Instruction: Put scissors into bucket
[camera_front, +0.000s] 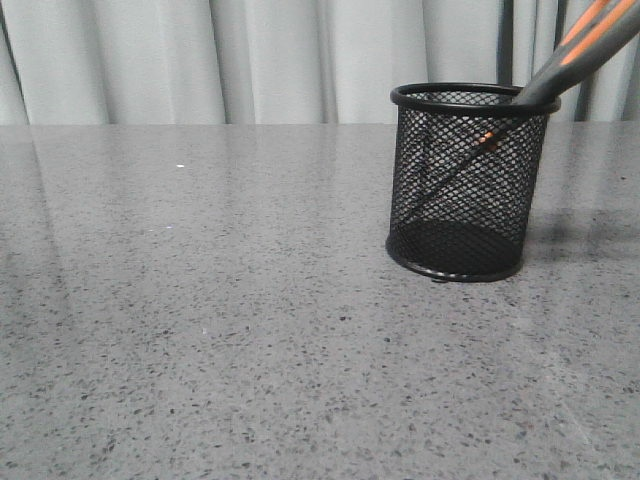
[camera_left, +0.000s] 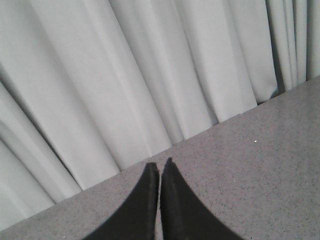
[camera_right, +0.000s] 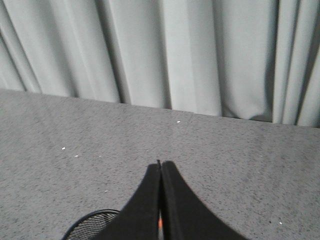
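The scissors (camera_front: 585, 50) stand tilted inside the bucket (camera_front: 465, 185), their dark grey handles leaning over the rim on its right side and running out of the front view at the top right corner, so the finger loops are cut off. Two orange strips show along the handles. Through the mesh the lower part is only a dim slanting line with a small orange fleck; the blades themselves are hard to make out, though they seem to reach down toward the left side of the base.

There is one pair of scissors and one bucket. The bucket is a black wire-mesh cylinder with a solid rolled rim and a solid round base, standing upright on the grey speckled desk (camera_front: 200, 330), on the right side of it, well in front of the far edge where the pale curtain (camera_front: 250, 60) hangs.

Neither arm shows in the front view. In the right wrist view the right gripper (camera_right: 160, 167) has its two black fingers pressed together with nothing visibly between them; a tiny orange speck sits low in the seam, and a piece of the bucket's rim (camera_right: 92, 222) is cut off beside the fingers. In the left wrist view the left gripper (camera_left: 160, 165) is likewise pressed together, holding nothing, above bare desk near the curtain.
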